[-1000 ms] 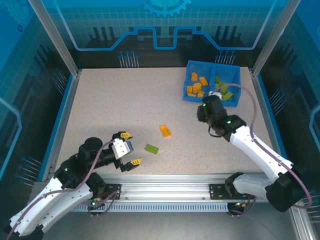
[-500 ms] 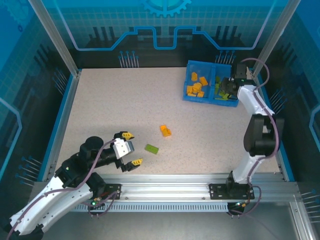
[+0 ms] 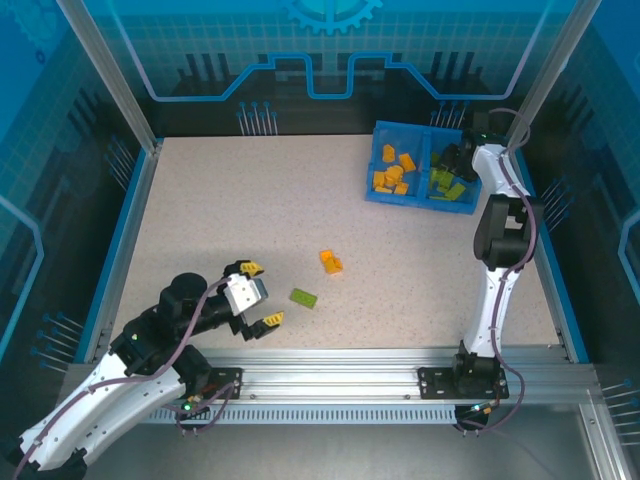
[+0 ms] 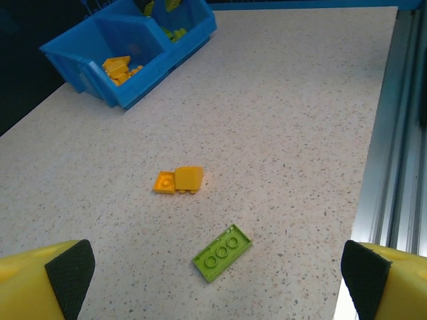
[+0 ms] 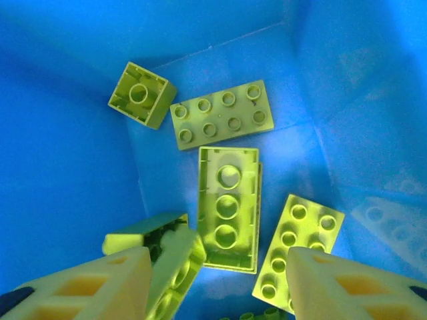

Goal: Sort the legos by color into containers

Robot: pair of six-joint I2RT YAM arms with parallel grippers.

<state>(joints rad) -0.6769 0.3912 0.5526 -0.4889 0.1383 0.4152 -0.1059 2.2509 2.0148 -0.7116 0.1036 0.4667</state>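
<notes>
Speckled beige bench [image 3: 250, 200] inside blue-walled enclosure [image 3: 200, 60]; left jaws gape near front, right jaws apart over green bricks [image 5: 227, 207] in bin [image 5: 60, 167].

No readable text, label or number appears on anything

Both arms out, both sets of jaws apart.
The left arm [image 3: 130, 365] reaches in over the bench from its base, the left gripper [image 3: 260, 296] spread wide. The right arm [image 3: 497, 240] stands tall and reaches far forward, the right gripper [image 3: 452, 166] tipped downward, fingers parted.
</notes>
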